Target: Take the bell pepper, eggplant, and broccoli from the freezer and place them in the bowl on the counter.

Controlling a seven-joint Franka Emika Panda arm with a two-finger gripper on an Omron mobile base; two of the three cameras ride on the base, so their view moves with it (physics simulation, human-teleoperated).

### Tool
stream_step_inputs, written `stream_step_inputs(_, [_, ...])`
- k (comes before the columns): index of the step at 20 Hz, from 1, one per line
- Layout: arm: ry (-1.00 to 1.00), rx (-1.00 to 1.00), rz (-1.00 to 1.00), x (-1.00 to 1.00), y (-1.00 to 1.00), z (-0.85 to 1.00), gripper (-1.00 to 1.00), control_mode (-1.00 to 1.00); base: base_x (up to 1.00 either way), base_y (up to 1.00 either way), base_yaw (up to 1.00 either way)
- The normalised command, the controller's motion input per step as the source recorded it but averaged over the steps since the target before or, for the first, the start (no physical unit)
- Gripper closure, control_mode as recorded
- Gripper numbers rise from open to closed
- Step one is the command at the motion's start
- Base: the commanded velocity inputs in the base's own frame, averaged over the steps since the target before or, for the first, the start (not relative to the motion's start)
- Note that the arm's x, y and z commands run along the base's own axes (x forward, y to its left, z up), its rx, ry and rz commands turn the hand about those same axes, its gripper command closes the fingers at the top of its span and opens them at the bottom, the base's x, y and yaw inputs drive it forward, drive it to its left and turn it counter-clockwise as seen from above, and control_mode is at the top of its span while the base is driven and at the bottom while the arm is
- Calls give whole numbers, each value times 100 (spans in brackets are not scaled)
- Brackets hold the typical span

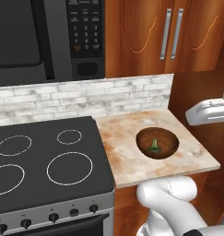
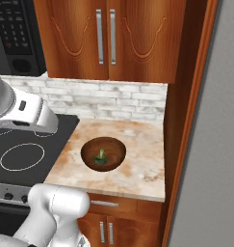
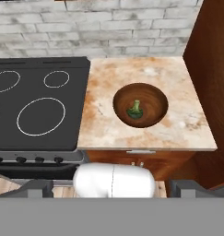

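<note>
Broccoli, bumpy green, lies in the smooth wooden bowl; tool spread.

A beige marbled worktop carries a dark wooden bowl, set near the middle, just right of the black stove top; broccoli lies inside the bowl.

The broccoli lies in the bowl on the worktop, right of the stove top.
</note>
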Motion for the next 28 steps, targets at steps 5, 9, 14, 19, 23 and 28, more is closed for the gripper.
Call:
stream_step_inputs(5, [0,-1,0,0,0,-16,-100,-100,0,0,0])
stream_step_inputs(9, [0,0,0,0,0,-24,-100,-100,0,0,0])
stream_step_inputs(14, [0,0,0,-2,0,-13,-100,-100,0,0,0])
stream_step_inputs(19, [0,0,0,0,0,0,-100,100,-66,-1,0])
stream_step_inputs(23, [0,0,0,0,0,0,-100,100,-100,-14,0])
stream_step_inputs(28, [0,0,0,0,0,0,-100,100,-50,-62,0])
